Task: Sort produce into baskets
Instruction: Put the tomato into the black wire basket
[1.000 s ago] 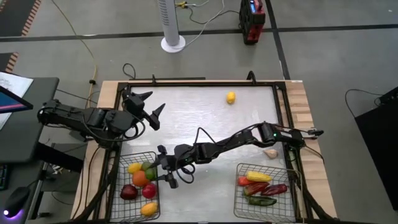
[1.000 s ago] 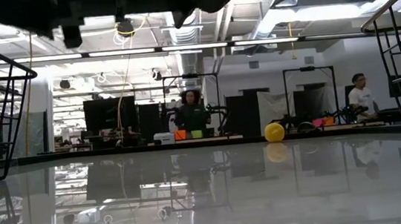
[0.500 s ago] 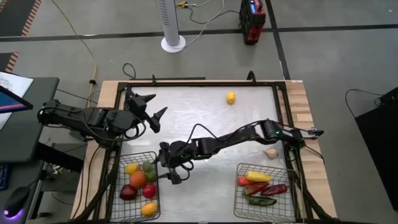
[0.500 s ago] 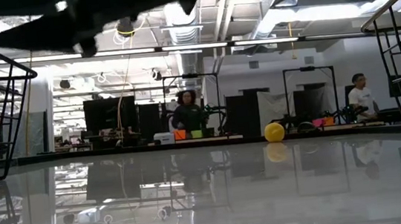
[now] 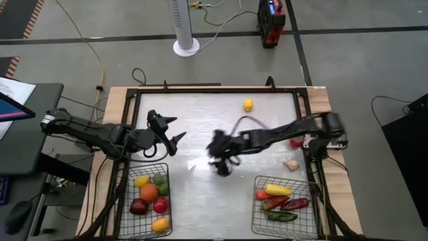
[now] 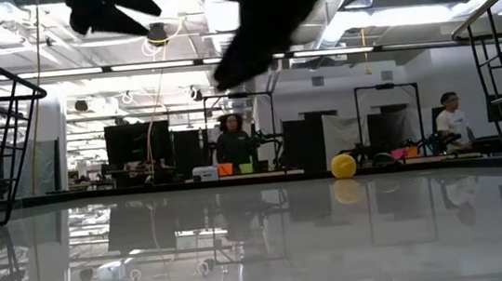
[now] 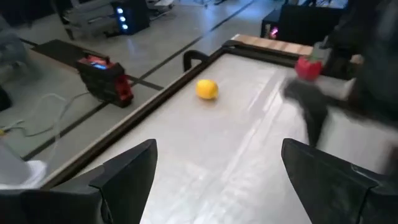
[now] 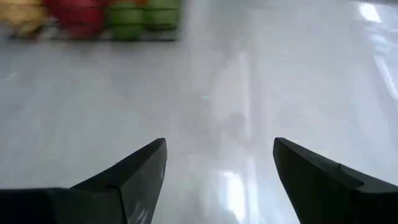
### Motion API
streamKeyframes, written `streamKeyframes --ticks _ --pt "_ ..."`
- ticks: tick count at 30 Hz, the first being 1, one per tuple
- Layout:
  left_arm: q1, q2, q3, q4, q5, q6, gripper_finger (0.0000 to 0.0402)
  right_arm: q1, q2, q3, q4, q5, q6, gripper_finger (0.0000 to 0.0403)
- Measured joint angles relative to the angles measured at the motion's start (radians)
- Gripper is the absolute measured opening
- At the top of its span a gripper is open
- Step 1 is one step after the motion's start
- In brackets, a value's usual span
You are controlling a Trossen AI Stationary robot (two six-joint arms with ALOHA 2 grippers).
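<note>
Glossy silver-white tabletop [image 5: 200, 194] in a wooden frame fills the high view, with grey floor around it. At seven o'clock sits a rectangular wire-mesh basket [image 5: 165, 215] holding round red, orange, yellow and green toy produce; its twin [image 5: 257, 213] at five o'clock holds elongated yellow, red, dark and green pieces. A small yellow lemon-like fruit [image 5: 248, 104] lies loose at one o'clock, a red round piece [image 5: 296, 142] and a whitish garlic bulb [image 5: 291, 164] at three o'clock. The left gripper [image 5: 173, 130] hovers at nine o'clock, fingers spread wide, empty. The right gripper [image 5: 221, 167], blurred near centre, shows its fingers [image 8: 134, 171] apart, gripping nothing.
</note>
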Motion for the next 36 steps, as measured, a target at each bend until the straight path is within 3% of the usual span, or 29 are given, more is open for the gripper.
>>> streamKeyframes --ticks 6,10,16,23,36 --pt "0.0 -0.001 -0.051 0.107 0.07 0.0 0.0333 0.03 -0.312 -0.298 -0.142 0.128 0.176 0.0321" --pt "0.0 -0.002 -0.051 0.126 0.083 -0.01 0.0333 0.053 -0.458 -0.354 -0.365 0.137 0.302 0.0321" --pt "0.0 0.039 -0.05 0.238 0.172 -0.006 0.0333 0.121 -0.562 -0.382 -0.608 0.138 0.424 0.0321" --pt "0.061 0.168 -0.047 0.341 0.279 -0.008 0.0333 0.122 -0.563 -0.383 -0.886 0.132 0.587 0.0321" --pt "0.112 0.341 0.064 0.34 0.388 0.046 0.0333 0.122 -0.367 -0.397 -1.092 -0.137 0.538 0.0309"
